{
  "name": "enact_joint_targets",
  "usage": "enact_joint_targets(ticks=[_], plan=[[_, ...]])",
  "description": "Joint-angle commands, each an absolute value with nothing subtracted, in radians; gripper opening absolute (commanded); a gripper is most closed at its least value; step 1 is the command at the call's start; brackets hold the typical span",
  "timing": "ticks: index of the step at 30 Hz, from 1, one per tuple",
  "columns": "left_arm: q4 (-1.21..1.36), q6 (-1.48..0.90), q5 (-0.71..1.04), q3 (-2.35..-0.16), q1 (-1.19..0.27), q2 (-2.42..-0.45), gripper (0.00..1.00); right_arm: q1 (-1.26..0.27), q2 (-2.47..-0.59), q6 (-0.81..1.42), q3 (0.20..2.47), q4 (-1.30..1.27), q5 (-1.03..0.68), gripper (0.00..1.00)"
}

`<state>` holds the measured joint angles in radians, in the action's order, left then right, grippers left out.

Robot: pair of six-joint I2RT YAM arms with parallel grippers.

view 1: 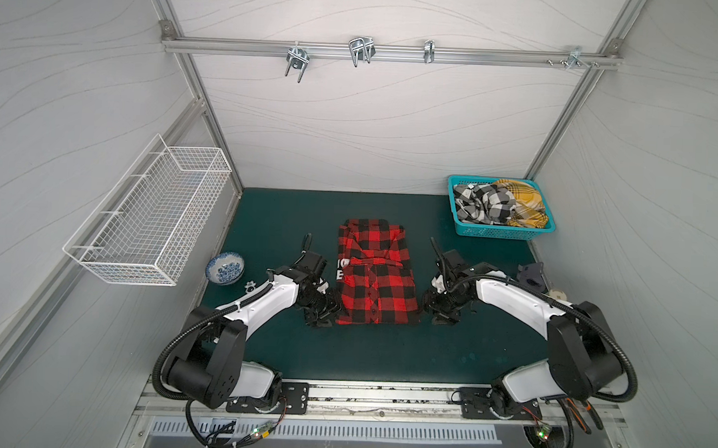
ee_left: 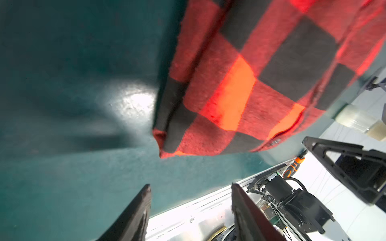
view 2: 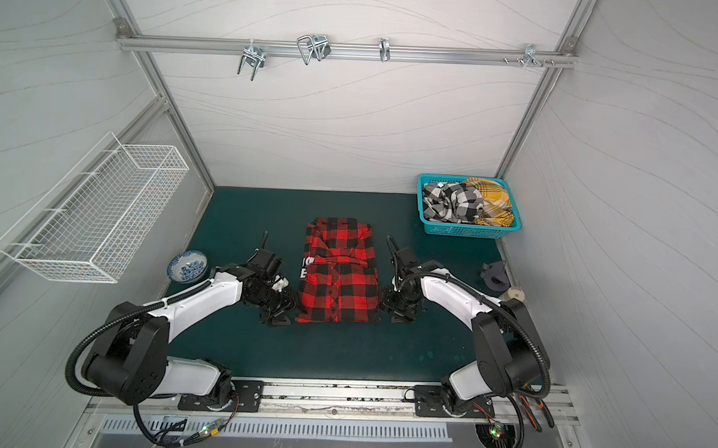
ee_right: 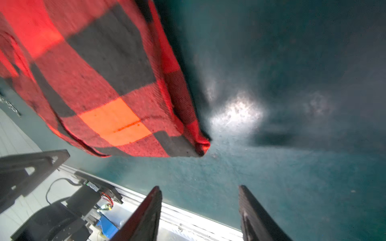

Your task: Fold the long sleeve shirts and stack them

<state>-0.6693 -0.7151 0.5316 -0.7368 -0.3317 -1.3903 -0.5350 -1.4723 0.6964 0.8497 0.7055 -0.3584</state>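
Your red-and-black shirt [view 1: 376, 275] lies folded into a rectangle at the middle of the green mat [view 1: 376, 350], hem towards 6 o'clock and collar end towards 12. Your left gripper [view 1: 323, 315] sits low just beside the hem's 7 o'clock corner, and your right gripper [view 1: 442, 316] just beside the 5 o'clock corner. You have bare mat from the hem down to the front rail [view 1: 383, 394] at 6 o'clock, and another clear band at 12 up to the back wall. At 9 o'clock a blue-and-white bowl [view 1: 225, 268] stands near the mat's edge. At 2 o'clock the teal basket [view 1: 494, 231] holds the black-and-white shirt [view 1: 483, 203] and the mustard plaid shirt [view 1: 520, 201], both crumpled. At 3 o'clock a dark object [view 1: 532, 276] and a pale roll [view 1: 558, 294] crowd the mat's edge near your right arm. Both top views show white letters [view 1: 340, 270] on the shirt's 9 o'clock edge, which neither wrist view catches. The wrist views give you what the arms hide from above: the left fingers [ee_left: 140, 212] and the right fingers [ee_right: 146, 215] stand parted with only mat between them, gripping nothing, and each layered shirt corner lies just ahead, untouched.
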Motion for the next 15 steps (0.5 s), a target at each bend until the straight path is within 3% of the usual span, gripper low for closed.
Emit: enact_joint_targets(ticks=[1, 7, 15], plan=[[-0.633, -0.725, 0.529, -0.749, -0.292, -1.417, 0.63, -0.535, -1.472, 0.700, 0.819, 0.695, -0.399, 0.58], [-0.580, -0.715, 0.573, -0.757, -0.238, -1.504, 0.62, -0.512, -1.522, 0.709, 0.794, 0.588, -0.450, 0.56], [-0.544, -0.718, 0.594, -0.720, -0.241, -1.546, 0.62, -0.494, -1.635, 0.711, 0.787, 0.473, -0.448, 0.47]])
